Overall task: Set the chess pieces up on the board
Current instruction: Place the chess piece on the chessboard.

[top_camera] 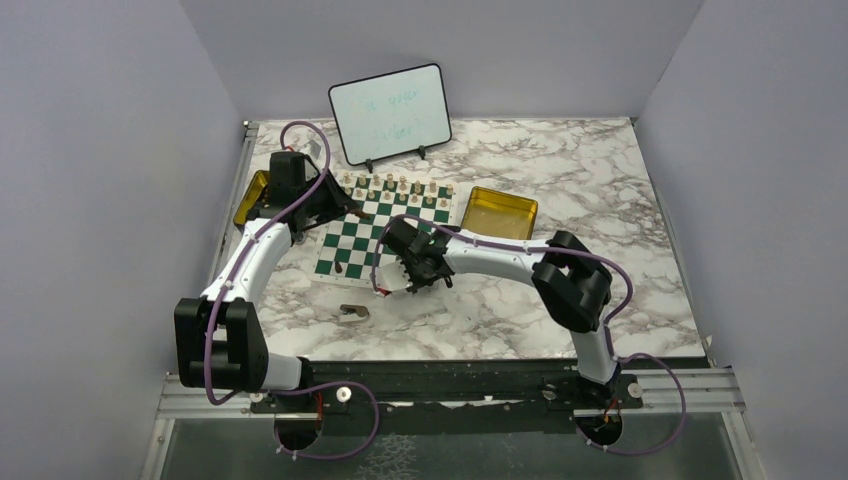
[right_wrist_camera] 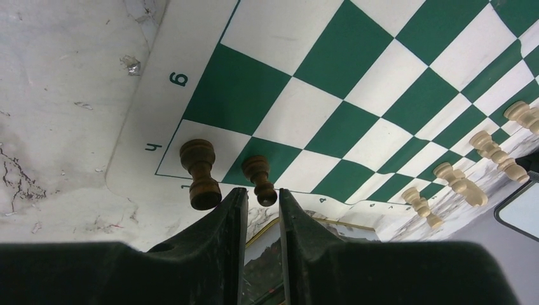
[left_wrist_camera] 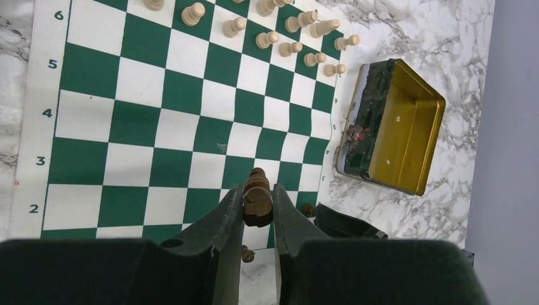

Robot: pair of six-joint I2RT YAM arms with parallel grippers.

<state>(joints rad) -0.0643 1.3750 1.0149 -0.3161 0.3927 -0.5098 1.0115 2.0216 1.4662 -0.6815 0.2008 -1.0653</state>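
The dark chess piece (left_wrist_camera: 257, 202) is clamped tilted well over between the fingers of the left gripper (left_wrist_camera: 257, 189), which pinch its ribbed body on both flanks. It hangs over the near rows of the board (left_wrist_camera: 184, 121). The light pieces (left_wrist_camera: 266, 39) stand in two rows far beyond the fingertips, and a gold tin (left_wrist_camera: 407, 127) lies off to the hand's right.

The right gripper (right_wrist_camera: 262, 194) has its fingers a little apart. Another small dark piece (right_wrist_camera: 259, 178) sits at the mouth of that gap and looks narrower than it, so it seems to be unpinched. A dark rook-shaped piece (right_wrist_camera: 200, 175) stands just to the left of the fingers, on the corner square.

These look like turned wood: very light, stiff and not fragile. They are smooth and round, so a pinch set off-centre could let one swivel or squirt out. The best hold is probably across the waist, below the head, with the piece kept vertical. The bases are narrow, so a nudge on release could topple a piece or its neighbour. The board is a thin mat with a rippled edge, so a dragging fingertip might shift it.
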